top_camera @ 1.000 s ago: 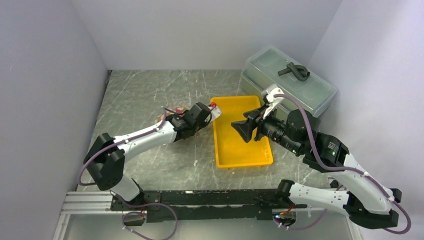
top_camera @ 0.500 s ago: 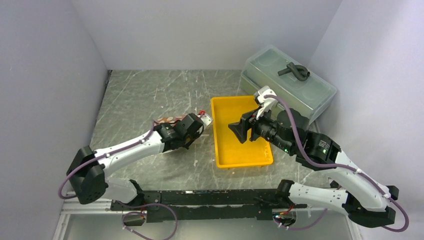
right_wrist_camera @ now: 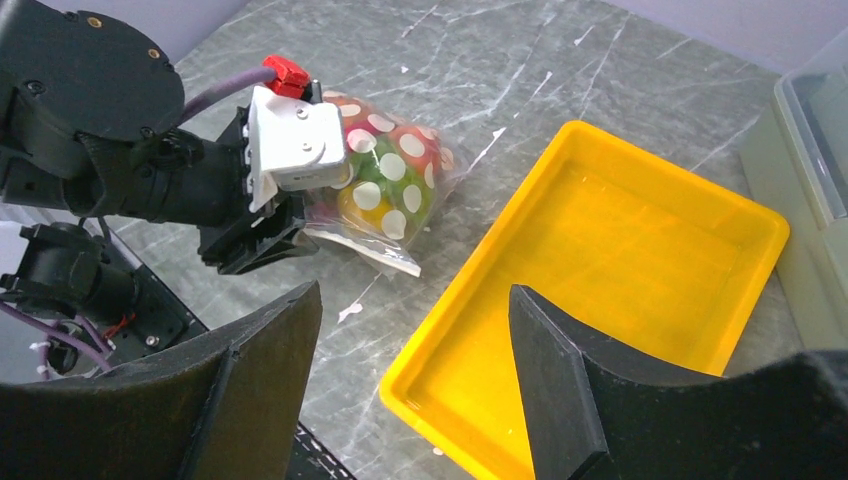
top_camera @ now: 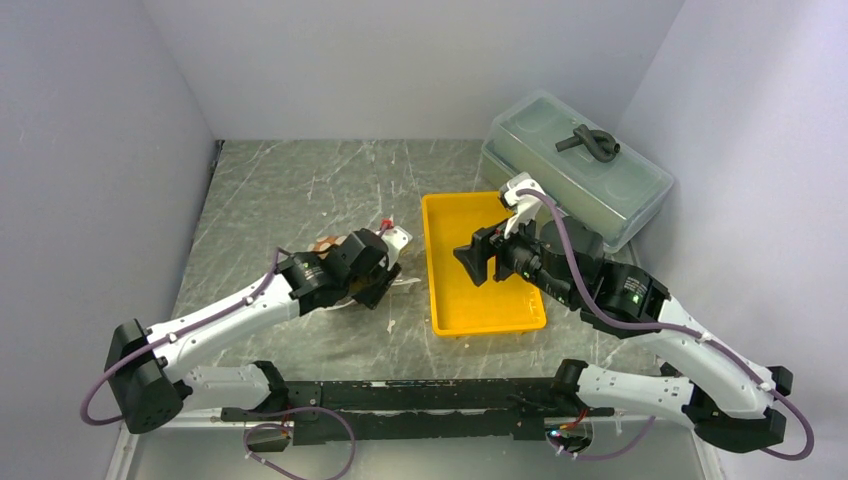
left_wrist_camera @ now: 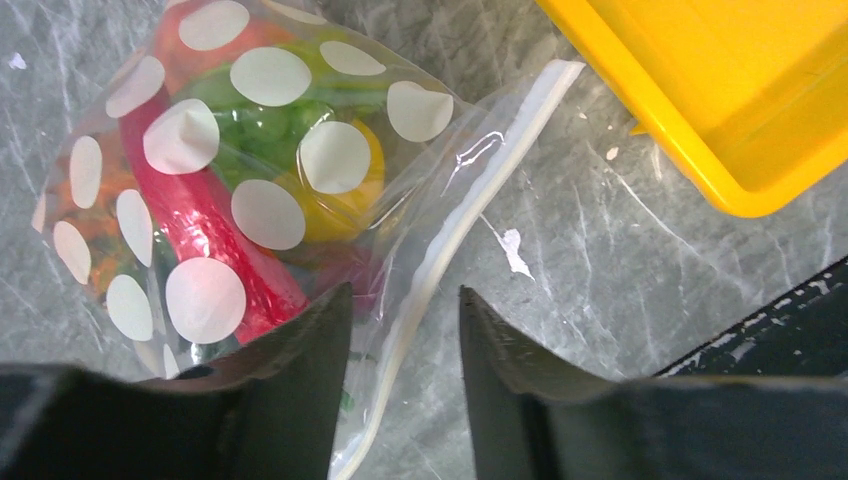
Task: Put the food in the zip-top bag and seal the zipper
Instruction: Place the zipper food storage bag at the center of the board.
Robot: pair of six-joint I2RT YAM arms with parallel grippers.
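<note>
a: where was the zip-top bag (left_wrist_camera: 250, 190)?
b: on the tabletop (left_wrist_camera: 600, 270) beside the yellow tray (left_wrist_camera: 750, 120), food (left_wrist_camera: 190, 215) inside; left pincer (left_wrist_camera: 405, 300) spread over its zipper (left_wrist_camera: 470, 215), right pincer (right_wrist_camera: 412, 295) spread above the tray.

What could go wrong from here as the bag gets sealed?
1. The zipper runs slanted between the fingers of the open left gripper, so a pinch may close only a short stretch; whether the rest is shut is unclear.
2. The bag bulges, and the chili lies close to those fingers; it might get nipped.
3. The right gripper hangs open over the tray, not holding the bag, so the bag may drag along.
</note>
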